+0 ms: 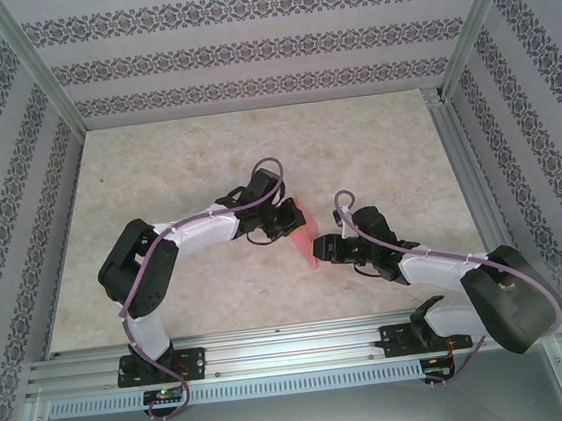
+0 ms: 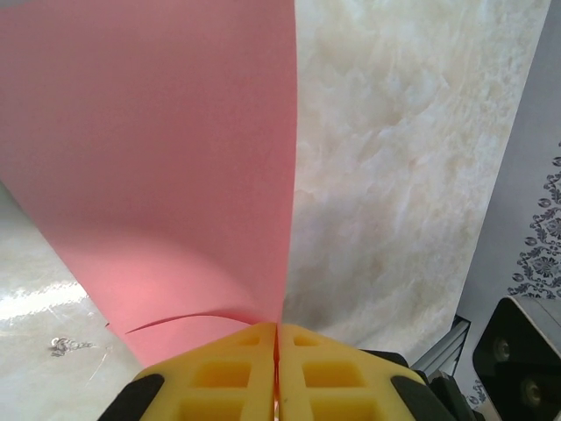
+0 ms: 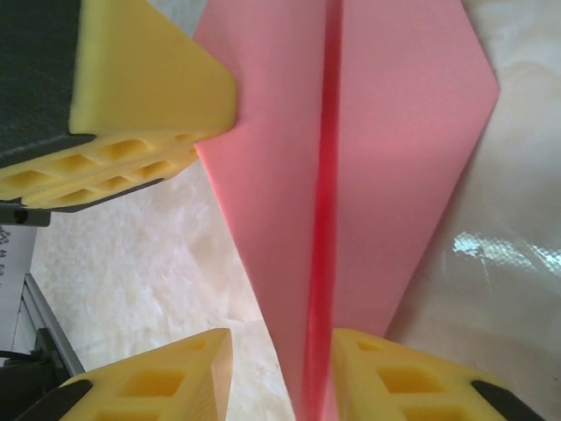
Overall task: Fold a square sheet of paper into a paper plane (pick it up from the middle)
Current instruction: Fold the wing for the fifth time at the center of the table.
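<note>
- The left arm (image 1: pixel 193 230) bends its elbow out to the left and reaches right towards the middle of the bench (image 1: pixel 375 150).
- The left tool (image 2: pixel 277 338) is closed tight, its yellow pads pressed together on an edge of the paper plane (image 2: pixel 175 175), which rises flat from the clamp.
- The right arm (image 1: pixel 438 269) stretches left from its base, wrist low, with its tool facing the left one.
- The right tool (image 3: pixel 280 351) stands partly open, and the plane's narrow creased end runs between its fingers (image 3: pixel 412 377). It lies against one finger and apart from the other, so it is not clamped.
- The plane hangs between the two tools, just above the middle of the bench.
</note>
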Robot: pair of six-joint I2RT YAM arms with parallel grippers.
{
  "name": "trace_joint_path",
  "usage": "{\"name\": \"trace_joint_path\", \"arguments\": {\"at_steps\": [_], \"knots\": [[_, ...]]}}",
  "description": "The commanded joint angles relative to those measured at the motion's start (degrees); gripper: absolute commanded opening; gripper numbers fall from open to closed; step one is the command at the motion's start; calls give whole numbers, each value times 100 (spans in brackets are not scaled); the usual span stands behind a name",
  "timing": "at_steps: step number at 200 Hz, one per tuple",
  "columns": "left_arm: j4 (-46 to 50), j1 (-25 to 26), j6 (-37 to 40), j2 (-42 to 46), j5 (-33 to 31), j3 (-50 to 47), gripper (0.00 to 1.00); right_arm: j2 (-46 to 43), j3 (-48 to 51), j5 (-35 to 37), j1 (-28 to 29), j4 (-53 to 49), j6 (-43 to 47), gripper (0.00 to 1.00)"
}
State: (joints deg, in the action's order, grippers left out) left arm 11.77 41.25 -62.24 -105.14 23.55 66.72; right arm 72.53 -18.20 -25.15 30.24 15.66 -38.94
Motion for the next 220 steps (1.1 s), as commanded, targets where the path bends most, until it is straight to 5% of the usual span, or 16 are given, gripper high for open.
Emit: {"name": "trace_joint_path", "arguments": {"at_steps": [1,59,156,220], "knots": [[125,-60,142,-106,117,165,11,213,-93,43,13,-92,281,33],[59,-65,58,-165,225,180,11,523,-18,84,188,438,457,24],[-3,-60,-40,-179,282,175,11,214,196,265,427,573,545,32],[-69,-60,-90,-181,373,166,11,825,238,238,465,1136,532,19]]}}
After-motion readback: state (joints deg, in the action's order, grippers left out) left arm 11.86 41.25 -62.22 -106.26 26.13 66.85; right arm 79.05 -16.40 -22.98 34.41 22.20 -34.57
